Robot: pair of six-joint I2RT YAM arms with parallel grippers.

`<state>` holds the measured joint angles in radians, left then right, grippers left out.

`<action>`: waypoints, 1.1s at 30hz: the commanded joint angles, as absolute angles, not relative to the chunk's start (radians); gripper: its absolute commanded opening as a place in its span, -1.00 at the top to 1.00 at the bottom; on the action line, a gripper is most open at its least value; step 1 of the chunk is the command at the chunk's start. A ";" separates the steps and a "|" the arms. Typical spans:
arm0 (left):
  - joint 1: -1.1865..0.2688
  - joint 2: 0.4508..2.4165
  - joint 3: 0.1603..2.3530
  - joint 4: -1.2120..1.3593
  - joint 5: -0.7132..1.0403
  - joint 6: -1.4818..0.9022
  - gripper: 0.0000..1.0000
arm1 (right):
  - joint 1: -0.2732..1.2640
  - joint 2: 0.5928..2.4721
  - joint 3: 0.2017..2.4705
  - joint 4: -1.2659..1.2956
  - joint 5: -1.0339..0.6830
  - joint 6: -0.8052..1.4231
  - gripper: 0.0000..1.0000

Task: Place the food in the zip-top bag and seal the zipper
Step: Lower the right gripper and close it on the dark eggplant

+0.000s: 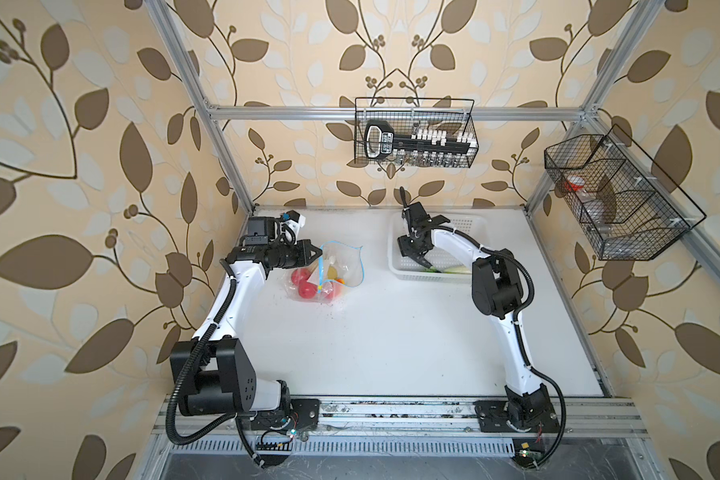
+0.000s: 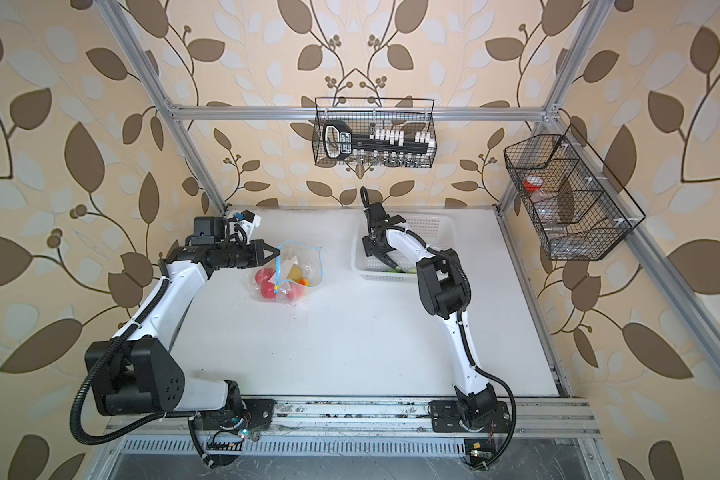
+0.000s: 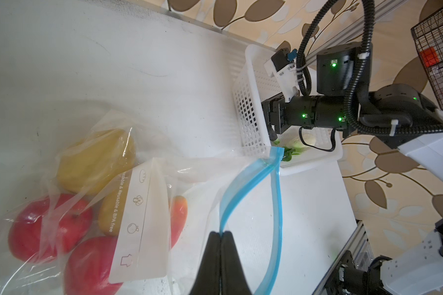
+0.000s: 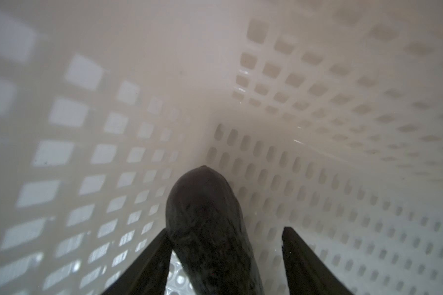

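both reaching, left gripper (image 3: 221, 234) pinching zipper (image 3: 244, 183), right gripper (image 4: 225, 229) straddling eggplant (image 4: 202, 204)

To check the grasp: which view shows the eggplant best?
Right wrist view: the eggplant lies close up inside the right gripper. Both top views and the left wrist view show only part of it below that gripper in the basket.

We see a zip-top bag (image 3: 128, 204) of clear, crinkled, glossy plastic, with shiny red tomatoes (image 3: 49, 224) inside. The basket (image 4: 317, 102) is smooth white perforated plastic; the eggplant (image 4: 205, 217) looks dark, matt and faintly mottled. The table (image 1: 391, 324) is matt white.
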<state>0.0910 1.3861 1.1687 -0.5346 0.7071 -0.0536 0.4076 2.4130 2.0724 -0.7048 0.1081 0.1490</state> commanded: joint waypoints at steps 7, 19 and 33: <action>0.094 1.387 1.166 -0.531 0.730 -0.055 1.00 | 0.391 2.450 2.109 -0.712 0.053 0.161 -0.11; 0.093 1.386 1.152 -0.513 0.713 -0.060 1.00 | 0.340 2.324 1.980 -0.561 -0.096 0.266 0.34; 0.094 1.387 1.149 -0.505 0.718 -0.076 1.00 | 0.274 2.119 1.703 -0.280 -0.225 0.438 0.36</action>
